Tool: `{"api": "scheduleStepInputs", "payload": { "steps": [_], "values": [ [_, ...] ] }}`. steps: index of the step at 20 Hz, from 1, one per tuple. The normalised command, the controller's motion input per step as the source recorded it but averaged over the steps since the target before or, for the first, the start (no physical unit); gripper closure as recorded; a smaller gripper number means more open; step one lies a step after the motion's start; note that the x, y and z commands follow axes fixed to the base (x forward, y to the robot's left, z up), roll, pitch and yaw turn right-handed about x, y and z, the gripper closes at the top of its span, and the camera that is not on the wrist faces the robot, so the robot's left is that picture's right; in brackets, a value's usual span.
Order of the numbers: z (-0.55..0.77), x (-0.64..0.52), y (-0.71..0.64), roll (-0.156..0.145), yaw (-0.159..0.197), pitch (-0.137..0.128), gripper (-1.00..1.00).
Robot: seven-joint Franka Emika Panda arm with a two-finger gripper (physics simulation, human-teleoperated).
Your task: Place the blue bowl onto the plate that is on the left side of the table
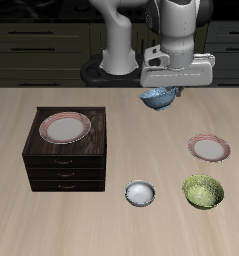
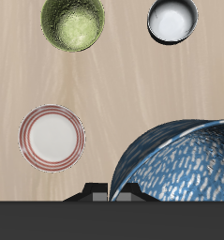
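The blue bowl (image 1: 159,97), blue outside and mottled blue-and-white inside, hangs in the air above the table, tilted, farther back than the left plate. My gripper (image 1: 171,91) is shut on its rim. In the wrist view the blue bowl (image 2: 174,164) fills much of the frame, with its rim pinched in my gripper (image 2: 113,192). The left plate (image 1: 208,148), white with a pink-red striped rim, lies flat and bare on the table. It also shows in the wrist view (image 2: 52,137), beside the held bowl and apart from it.
A dark wooden drawer cabinet (image 1: 66,165) carries a second striped plate (image 1: 66,127) on top. An olive-green bowl (image 1: 203,191) (image 2: 73,22) and a small white-grey bowl (image 1: 140,193) (image 2: 171,19) sit near the table's front edge.
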Motion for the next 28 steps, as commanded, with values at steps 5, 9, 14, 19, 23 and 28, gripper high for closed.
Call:
{"api": "scheduleStepInputs", "payload": {
  "steps": [5,9,14,19,23,28],
  "values": [
    [0.10,-0.11,0.40,0.050,-0.008,-0.013,1.00],
    [0.12,-0.06,0.43,0.056,0.004,-0.018,1.00],
    [0.04,0.03,0.38,0.044,0.026,-0.006,1.00],
    [0.03,0.08,0.25,0.031,0.011,0.002,1.00],
    [-0.03,0.05,0.43,0.038,0.025,0.007,1.00],
    [-0.04,0.08,0.33,0.015,0.012,0.013,1.00]
  ]
}}
